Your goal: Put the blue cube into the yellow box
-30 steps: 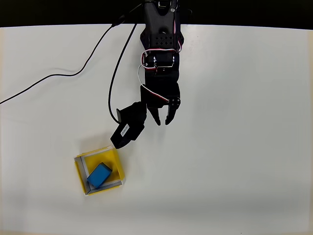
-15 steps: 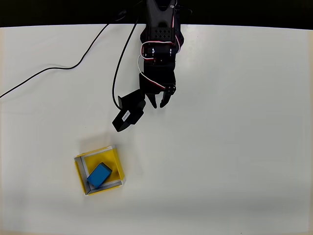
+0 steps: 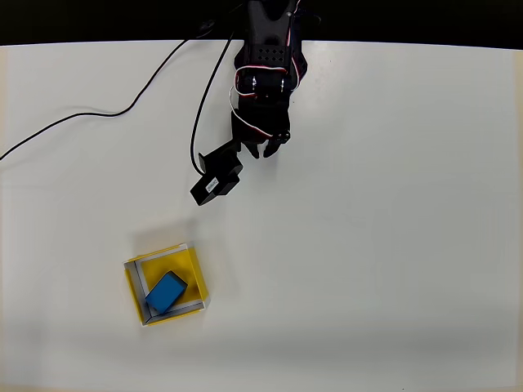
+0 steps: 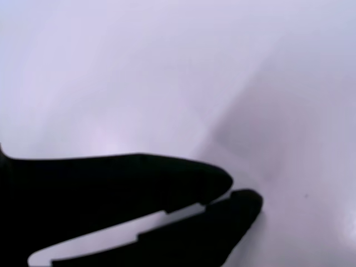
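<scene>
Closed and empty, the black hand (image 3: 265, 153) hangs over the far side of the white tabletop (image 3: 392, 212), well apart from the blue cube (image 3: 166, 293) lying inside the yellow box (image 3: 193, 265) near-left.

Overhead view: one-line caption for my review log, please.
Blue cube lies inside the yellow box; the empty gripper hangs apart near the white table's far edge.

text: none legible | white label on wrist cam (image 3: 211, 185) | too small
</scene>
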